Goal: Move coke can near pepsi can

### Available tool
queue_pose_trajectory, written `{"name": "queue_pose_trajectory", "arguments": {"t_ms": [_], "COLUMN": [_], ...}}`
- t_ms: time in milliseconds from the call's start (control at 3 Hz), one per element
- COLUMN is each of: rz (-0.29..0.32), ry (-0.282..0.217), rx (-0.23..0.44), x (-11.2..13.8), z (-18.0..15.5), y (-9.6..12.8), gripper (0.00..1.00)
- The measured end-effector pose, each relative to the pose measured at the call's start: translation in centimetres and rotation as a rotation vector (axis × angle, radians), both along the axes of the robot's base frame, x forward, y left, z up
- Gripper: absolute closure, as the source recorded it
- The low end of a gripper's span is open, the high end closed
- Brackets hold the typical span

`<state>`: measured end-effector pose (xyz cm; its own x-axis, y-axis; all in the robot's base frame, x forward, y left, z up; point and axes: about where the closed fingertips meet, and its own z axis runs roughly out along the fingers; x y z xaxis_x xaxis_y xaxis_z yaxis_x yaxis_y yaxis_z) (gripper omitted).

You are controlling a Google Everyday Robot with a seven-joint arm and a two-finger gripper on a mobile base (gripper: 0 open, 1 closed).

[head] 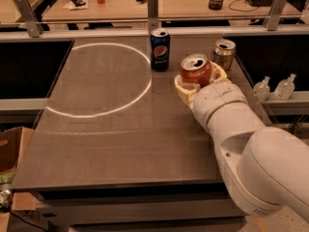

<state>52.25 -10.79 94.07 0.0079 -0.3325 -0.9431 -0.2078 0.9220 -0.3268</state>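
Camera view: your gripper (198,80) is closed around the coke can (196,66), holding it near the pepsi can (160,50), but not touching it.

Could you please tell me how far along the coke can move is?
Done: the gripper is closed around the red-orange aluminium coke can. In hand: the can sits to the right of the dark blue aluminium pepsi can, with a gap between them, in front of a gold-tan can. Left: probably bring it beside the pepsi can and release.
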Motion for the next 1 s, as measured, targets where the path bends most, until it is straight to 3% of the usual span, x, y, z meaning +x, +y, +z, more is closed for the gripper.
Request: {"name": "queue_pose_trajectory", "arguments": {"t_ms": [1000], "rz": [-0.188], "ry": [0.036], "rx": [0.04], "x": [5.9], "z": [-1.5], "y": [-2.1], "gripper": [1.0]}}
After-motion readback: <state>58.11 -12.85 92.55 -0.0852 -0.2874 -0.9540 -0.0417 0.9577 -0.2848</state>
